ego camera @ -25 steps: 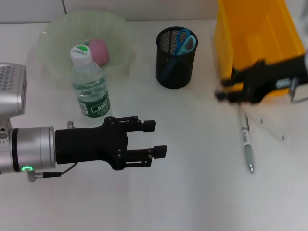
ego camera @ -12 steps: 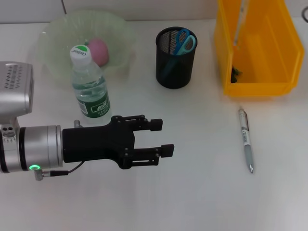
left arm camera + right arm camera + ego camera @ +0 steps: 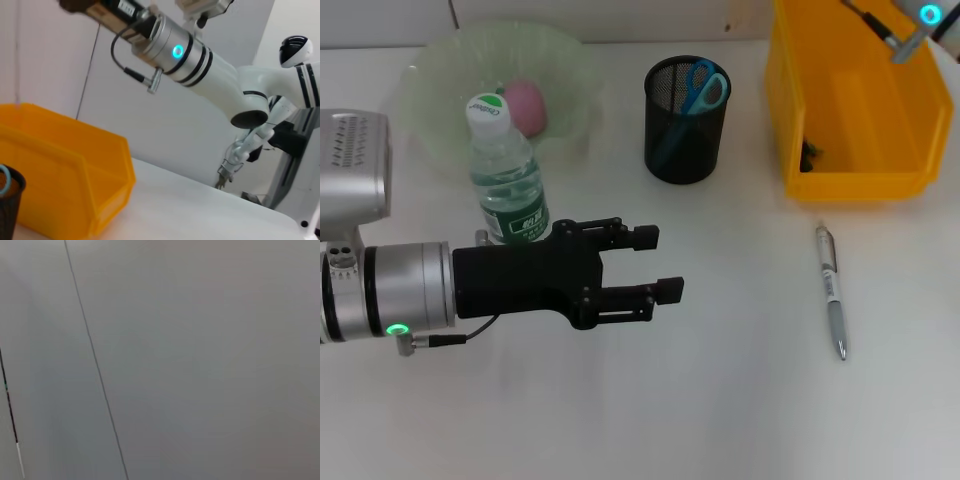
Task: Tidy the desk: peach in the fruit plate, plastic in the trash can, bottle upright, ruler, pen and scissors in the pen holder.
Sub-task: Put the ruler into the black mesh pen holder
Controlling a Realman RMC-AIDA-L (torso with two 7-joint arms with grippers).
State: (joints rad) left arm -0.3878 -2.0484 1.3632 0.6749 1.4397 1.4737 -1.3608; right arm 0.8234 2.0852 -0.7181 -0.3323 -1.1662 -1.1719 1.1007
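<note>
pen [image 3: 832,290] | silver-grey, flat on desk [image 3: 740,400] | left gripper [image 3: 658,264] open

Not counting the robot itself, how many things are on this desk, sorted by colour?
Green: 3, the fruit plate, the bottle and the thing in the trash can
Pink: 1, the peach
Black: 1, the pen holder
Blue: 1, the scissors
Yellow: 1, the trash can
Silver: 1, the pen
Total: 8
</note>
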